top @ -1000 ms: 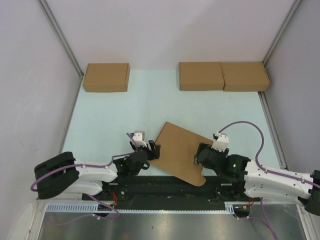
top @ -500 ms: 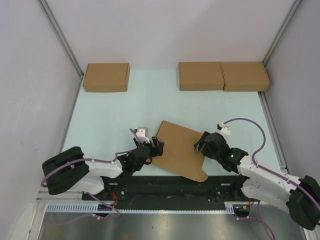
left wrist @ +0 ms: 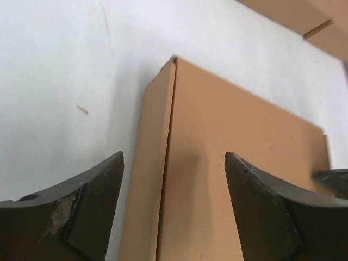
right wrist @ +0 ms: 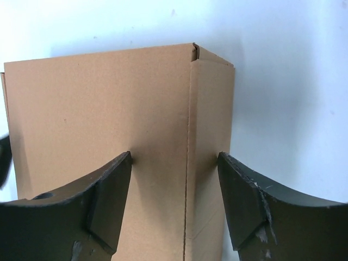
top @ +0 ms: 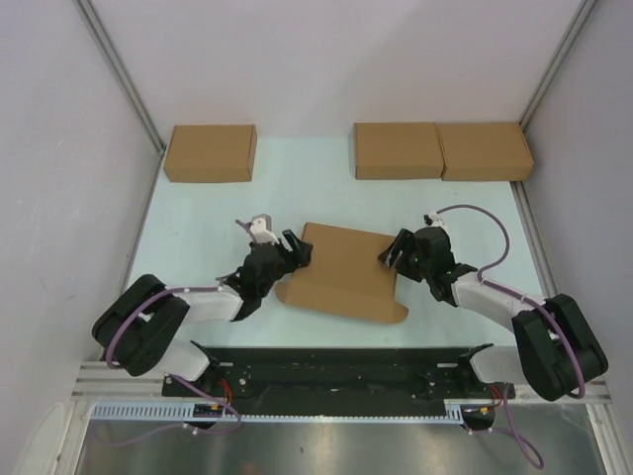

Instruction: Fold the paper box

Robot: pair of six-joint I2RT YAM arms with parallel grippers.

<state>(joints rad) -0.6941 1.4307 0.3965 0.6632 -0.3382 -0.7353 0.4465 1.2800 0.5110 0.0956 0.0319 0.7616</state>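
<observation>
The paper box [top: 341, 272] lies partly folded on the pale table, a brown cardboard rectangle with a rounded tab at its near right corner. My left gripper [top: 292, 249] is open at the box's left edge. In the left wrist view the box [left wrist: 234, 141] and its left side wall lie between the spread fingers of the gripper [left wrist: 174, 163]. My right gripper [top: 393, 255] is open at the box's right edge. In the right wrist view the box [right wrist: 109, 103] fills the gap of the gripper [right wrist: 174, 157], whose fingertips straddle the right fold line.
Three smaller closed cardboard boxes stand along the back edge: one at the left [top: 210, 152], two side by side at the right [top: 398, 150] [top: 485, 150]. Grey walls close in both sides. The black base rail [top: 336, 371] runs along the near edge.
Both arms have reached forward, pushing the box away from the near edge towards the middle. The box has turned to lie nearly square to the table. Both grippers stay open.
</observation>
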